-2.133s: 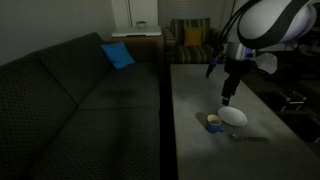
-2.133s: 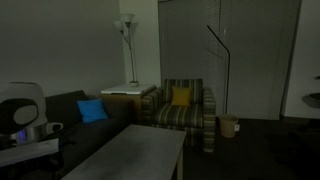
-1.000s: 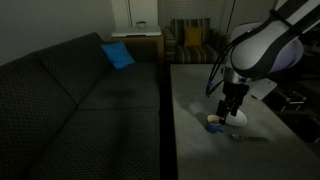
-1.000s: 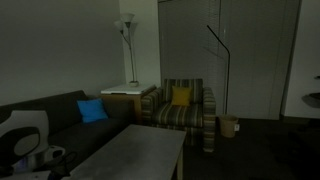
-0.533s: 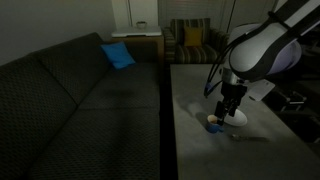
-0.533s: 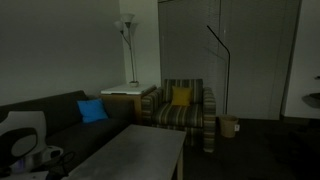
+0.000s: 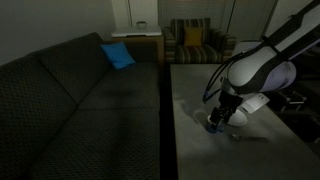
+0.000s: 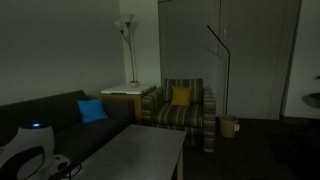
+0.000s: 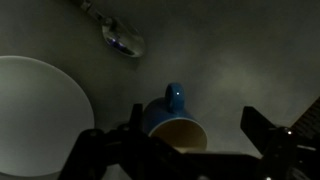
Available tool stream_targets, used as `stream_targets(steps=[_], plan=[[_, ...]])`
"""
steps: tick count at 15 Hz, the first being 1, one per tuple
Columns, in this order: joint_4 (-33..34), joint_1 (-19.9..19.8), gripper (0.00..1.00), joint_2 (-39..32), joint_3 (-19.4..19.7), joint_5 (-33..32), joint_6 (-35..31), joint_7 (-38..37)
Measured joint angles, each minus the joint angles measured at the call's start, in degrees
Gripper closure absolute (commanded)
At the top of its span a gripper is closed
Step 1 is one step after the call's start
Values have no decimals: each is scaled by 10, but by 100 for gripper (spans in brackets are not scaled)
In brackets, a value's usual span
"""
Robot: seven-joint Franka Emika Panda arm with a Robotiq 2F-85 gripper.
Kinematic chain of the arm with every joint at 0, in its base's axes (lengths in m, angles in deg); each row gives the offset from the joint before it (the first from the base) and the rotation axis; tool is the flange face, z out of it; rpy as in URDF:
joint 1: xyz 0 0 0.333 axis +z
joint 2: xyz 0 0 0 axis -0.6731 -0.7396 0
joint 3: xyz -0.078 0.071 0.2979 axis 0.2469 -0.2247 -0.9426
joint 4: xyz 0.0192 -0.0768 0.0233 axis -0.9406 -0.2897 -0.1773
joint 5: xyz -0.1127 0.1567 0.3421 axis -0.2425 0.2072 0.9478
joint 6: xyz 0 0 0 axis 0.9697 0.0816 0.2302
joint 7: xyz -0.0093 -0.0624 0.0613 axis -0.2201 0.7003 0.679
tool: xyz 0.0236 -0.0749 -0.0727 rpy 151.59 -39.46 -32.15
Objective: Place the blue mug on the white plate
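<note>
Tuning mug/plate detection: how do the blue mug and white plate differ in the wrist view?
Colour: the blue mug is dark blue, yellowish inside; the white plate is plain white. Size: the plate is far wider than the mug. Position: the mug sits between the fingers of the open gripper; the plate lies beside them, partly cropped. Both rest on the grey table.

Logged gripper (image 7: 216,120) low at blue mug (image 7: 211,126) on grey table (image 7: 195,145) | noted dark sofa (image 7: 80,100) alongside | spotted blue cushion (image 7: 118,55) on it

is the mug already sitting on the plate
No, in the wrist view the blue mug stands on the bare table, beside the white plate rather than on it.
</note>
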Motion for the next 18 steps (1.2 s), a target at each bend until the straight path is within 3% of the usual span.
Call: stream_targets(steps=[3, 16, 18], plan=[[37, -5, 0, -28, -4, 3, -5, 1], [20, -3, 0, -25, 4, 6, -10, 1], [15, -1, 16, -25, 4, 6, -10, 1]])
